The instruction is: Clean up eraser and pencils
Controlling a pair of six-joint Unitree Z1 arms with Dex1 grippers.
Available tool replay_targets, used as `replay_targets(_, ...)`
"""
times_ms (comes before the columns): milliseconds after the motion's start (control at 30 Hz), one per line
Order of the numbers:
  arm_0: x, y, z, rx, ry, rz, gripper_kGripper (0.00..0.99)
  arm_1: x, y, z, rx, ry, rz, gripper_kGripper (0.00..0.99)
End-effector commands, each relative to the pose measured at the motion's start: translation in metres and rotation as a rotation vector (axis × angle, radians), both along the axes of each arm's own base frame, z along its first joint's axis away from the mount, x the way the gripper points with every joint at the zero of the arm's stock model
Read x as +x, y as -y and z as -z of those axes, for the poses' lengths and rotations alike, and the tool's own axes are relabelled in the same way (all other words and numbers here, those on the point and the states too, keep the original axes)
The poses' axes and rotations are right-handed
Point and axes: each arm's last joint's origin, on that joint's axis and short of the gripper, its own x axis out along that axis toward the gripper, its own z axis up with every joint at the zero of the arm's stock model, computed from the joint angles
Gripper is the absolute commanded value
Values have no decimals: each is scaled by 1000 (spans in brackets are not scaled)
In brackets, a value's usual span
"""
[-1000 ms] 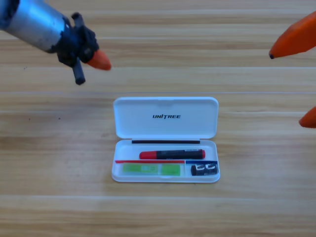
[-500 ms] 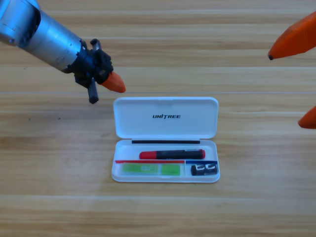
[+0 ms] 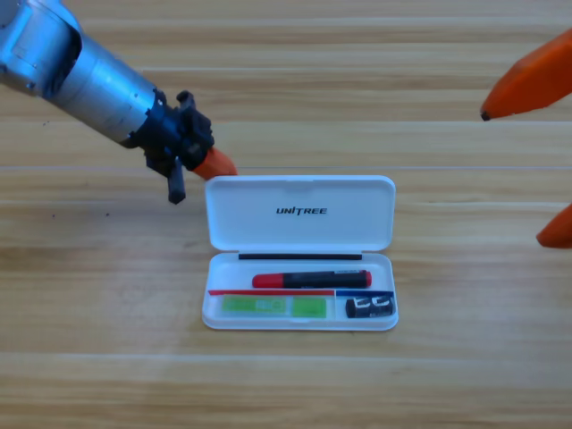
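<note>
Three task items all sit inside the open white plastic hinged case with the "UNITREE" print (image 3: 299,255) at mid-table: the small stubby black eraser with white markings (image 3: 370,307) lies in the lower right compartment of the tray, the slim black-barrelled pencil with red ends (image 3: 311,280) lies flat and lengthwise in the upper slot, red part to the left and red tip to the right, and the shorter translucent green pencil with a pale middle (image 3: 273,307) lies flat in the lower left compartment, just beside the eraser's compartment. Case lid stands folded back flat on the far side of the tray, logo facing up. Case rests on the light wooden plank table (image 3: 107,295). Left gripper, black body with orange jaw (image 3: 214,165), on the grey arm coming in from the upper left corner, sits right at the lid's upper left corner, orange tip touching or just beside the lid edge, cannot tell which; only one orange tip shows, so cannot tell whether this claw is apart or together. Right gripper (image 3: 527,161) waits at the right picture edge, partly cut off, its two orange jaw tips standing wide apart with bare table between them, clamped on nothing, well apart from the case.
</note>
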Motion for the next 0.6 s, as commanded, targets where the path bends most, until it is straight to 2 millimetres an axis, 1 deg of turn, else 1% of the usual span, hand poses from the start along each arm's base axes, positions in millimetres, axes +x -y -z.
replay_targets(33, -2, -5, 34, 25, -110, 29, 0, 2, -18, 21, -42, -62, -51, 956)
replay_targets(100, -7, -2, 39, 30, -126, 47, 0, 2, -18, 21, -42, -65, -55, 956)
replay_targets(200, -11, 0, 42, 30, -135, 66, 0, 1, -18, 21, -42, -67, -57, 956)
replay_targets(400, -24, 6, 40, 14, -156, 117, 0, 1, -18, 22, -41, -69, -59, 956)
replay_targets(600, -36, 17, 38, 12, -161, 157, 0, 1, -18, 21, -37, -73, -63, 956)
